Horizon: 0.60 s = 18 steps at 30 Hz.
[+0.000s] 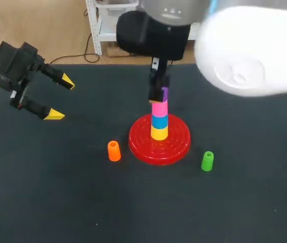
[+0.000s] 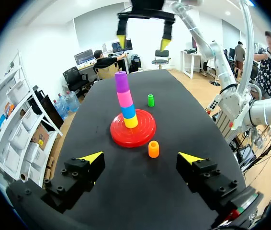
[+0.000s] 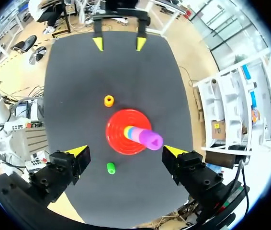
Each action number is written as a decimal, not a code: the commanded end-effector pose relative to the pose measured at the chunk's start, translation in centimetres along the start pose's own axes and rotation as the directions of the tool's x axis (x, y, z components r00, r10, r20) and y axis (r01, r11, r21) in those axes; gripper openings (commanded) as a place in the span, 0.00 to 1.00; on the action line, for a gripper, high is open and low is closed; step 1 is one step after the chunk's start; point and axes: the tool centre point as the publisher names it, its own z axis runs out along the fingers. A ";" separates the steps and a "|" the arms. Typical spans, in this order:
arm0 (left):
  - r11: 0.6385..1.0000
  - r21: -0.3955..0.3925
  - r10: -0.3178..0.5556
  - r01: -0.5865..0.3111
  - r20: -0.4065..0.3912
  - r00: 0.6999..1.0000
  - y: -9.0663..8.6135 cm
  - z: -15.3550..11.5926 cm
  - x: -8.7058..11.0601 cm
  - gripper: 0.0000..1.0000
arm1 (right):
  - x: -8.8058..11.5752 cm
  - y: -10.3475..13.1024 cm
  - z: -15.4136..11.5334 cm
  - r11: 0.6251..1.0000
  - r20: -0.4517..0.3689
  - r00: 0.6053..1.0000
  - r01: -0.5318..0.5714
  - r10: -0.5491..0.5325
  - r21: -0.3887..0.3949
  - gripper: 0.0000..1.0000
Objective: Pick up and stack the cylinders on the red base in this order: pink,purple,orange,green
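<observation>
We work over a dark table (image 1: 57, 202) with a black matte surface. Near its middle sits the red base (image 1: 179, 147), a ridged round disc. A stack rises from its centre: a yellow cylinder (image 1: 158, 133) at the bottom, a blue cylinder (image 1: 158, 121) on that, then the pink cylinder (image 1: 159, 108). The purple cylinder (image 2: 121, 81) is seated on top.

Our right gripper (image 2: 142, 42) hangs right above the purple cylinder and clear of it. Its two fingers are spread wide with nothing between them.

The orange cylinder (image 1: 113, 151) stands upright on the table just beside the base, on our left arm's side, not touching the disc. The green cylinder (image 1: 207, 161) stands upright near the base on the opposite side, toward our right, also apart from it.

Our left gripper (image 1: 61, 97) is out by the table's left edge, well apart from the stack and both loose cylinders. It is raised over the surface, with its yellow-tipped fingers far apart and empty. From its wrist view, the orange cylinder is the nearest thing ahead of it, with the base and stack beyond.
</observation>
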 end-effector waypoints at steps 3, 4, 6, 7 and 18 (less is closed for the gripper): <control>1.000 0.001 0.001 -0.001 0.001 1.000 0.1 0.0 0.1 1.00 | -0.8 2.9 -0.2 0.999 0.019 0.999 0.036 -0.036 0.009 1.00; 1.000 0.001 0.001 -0.001 0.001 1.000 0.1 0.0 0.1 1.00 | -1.1 3.3 -0.2 0.999 0.023 0.999 0.046 -0.046 0.004 1.00; 1.000 0.001 0.001 -0.001 0.001 1.000 0.1 0.0 0.1 1.00 | -1.7 3.7 -0.3 0.998 0.037 0.998 0.056 -0.055 -0.014 1.00; 1.000 0.001 0.001 -0.001 0.001 1.000 0.1 0.0 0.1 1.00 | -2.1 3.9 -0.4 0.998 0.040 0.997 0.059 -0.059 -0.018 1.00; 1.000 0.001 0.001 -0.001 0.001 1.000 0.1 0.0 0.1 1.00 | -5.4 4.7 2.3 0.992 0.024 0.994 0.111 -0.109 -0.058 1.00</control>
